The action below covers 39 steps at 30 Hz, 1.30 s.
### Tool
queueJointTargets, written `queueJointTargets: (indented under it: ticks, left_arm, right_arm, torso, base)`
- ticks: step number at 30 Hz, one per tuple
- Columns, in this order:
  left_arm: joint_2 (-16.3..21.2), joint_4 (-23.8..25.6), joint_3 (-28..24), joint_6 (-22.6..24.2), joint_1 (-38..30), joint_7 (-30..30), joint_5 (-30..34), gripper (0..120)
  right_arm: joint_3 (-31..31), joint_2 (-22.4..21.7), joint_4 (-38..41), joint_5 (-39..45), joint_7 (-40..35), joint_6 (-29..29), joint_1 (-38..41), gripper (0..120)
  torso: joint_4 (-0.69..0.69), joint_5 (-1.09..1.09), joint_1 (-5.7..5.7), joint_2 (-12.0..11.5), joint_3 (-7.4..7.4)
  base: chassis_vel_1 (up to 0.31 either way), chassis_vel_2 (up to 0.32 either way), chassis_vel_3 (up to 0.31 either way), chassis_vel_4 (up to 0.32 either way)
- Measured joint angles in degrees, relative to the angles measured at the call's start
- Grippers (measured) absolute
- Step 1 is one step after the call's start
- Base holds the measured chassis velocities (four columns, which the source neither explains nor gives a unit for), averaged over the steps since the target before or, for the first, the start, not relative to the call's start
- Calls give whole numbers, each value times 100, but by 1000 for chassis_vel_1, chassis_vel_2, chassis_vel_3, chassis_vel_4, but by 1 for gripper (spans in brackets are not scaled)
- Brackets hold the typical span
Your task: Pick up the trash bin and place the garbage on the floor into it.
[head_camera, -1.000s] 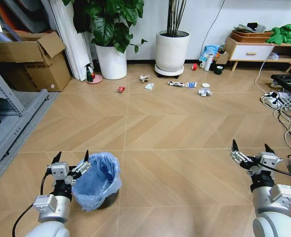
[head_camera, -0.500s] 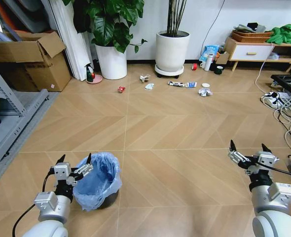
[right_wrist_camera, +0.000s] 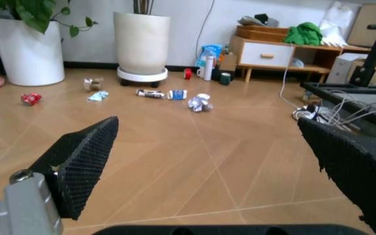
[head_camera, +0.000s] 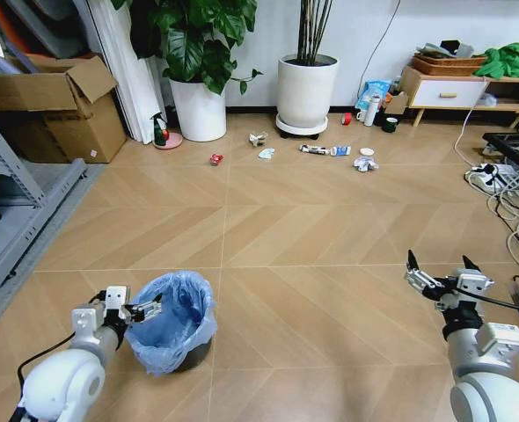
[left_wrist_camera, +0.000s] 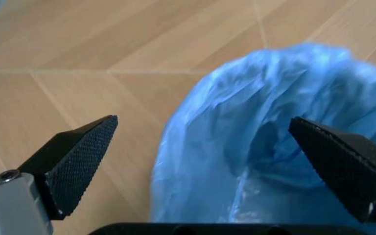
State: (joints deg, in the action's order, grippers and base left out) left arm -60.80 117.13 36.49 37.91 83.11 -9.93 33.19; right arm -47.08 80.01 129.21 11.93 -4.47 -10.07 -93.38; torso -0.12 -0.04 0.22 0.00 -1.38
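no legible text or labels

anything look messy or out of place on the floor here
Yes. Litter lies loose on the floor near the white plant pots: a crushed red can, crumpled white paper, a white lid and a carton. The trash bin stands upright by the left gripper.

Our left gripper [head_camera: 135,305] sits spread at the rim of the bin [head_camera: 173,322], one finger over its blue bag. Our right gripper [head_camera: 438,277] hangs spread above bare floor. Far ahead lie a red can [head_camera: 215,159], paper [head_camera: 366,163] and a carton [head_camera: 339,151].
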Motion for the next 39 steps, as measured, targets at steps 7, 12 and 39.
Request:
queueJointTargets:
  ticks: [7,12,39]
  left_arm:
    - [226,-426,-195,283,-300,-55,448,100]
    - [229,-645,-330,343,-467,-64,481,100]
    - [183,-1004,-400,368,-488,-16,315,53]
  right_arm:
    - [6,2,-88,17,8,32,3,100]
    - [0,26,-131,18,8,74,4,100]
    - [57,68,-238,-89,49,249,13,100]
  torso:
    - [-1,0,0,0,0]
    - [-1,0,0,0,0]
    - [-1,0,0,0,0]
  base:
    - [0,0,0,0]
    - [0,0,0,0]
    - [0,0,0,0]
